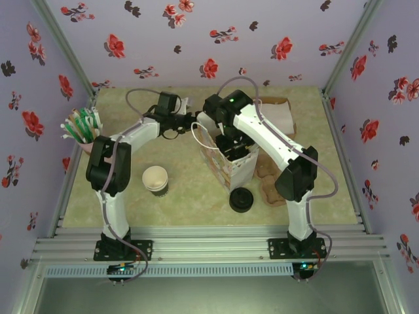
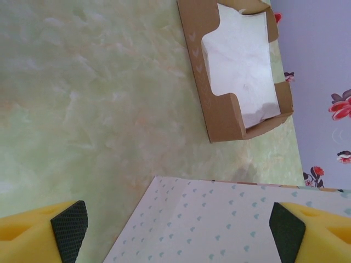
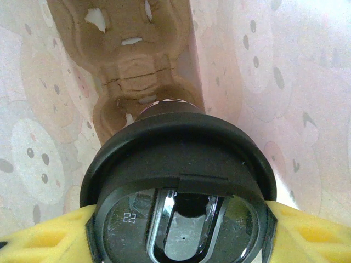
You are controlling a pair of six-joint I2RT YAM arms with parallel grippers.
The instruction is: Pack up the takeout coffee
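The green marbled table (image 1: 190, 203) carries a patterned paper bag (image 1: 239, 171) at its middle. Inside the bag, the right tool (image 3: 175, 241) is clamped on the takeout coffee (image 3: 175, 159) at its black lid, above what looks like a brown pulp tray (image 3: 137, 60). The left tool (image 2: 178, 229) hangs close by the bag, its pads (image 2: 69, 227) wide apart.

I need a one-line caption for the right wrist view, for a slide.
The right hand grips the lidded takeout coffee inside the printed paper bag, above a cardboard cup carrier.
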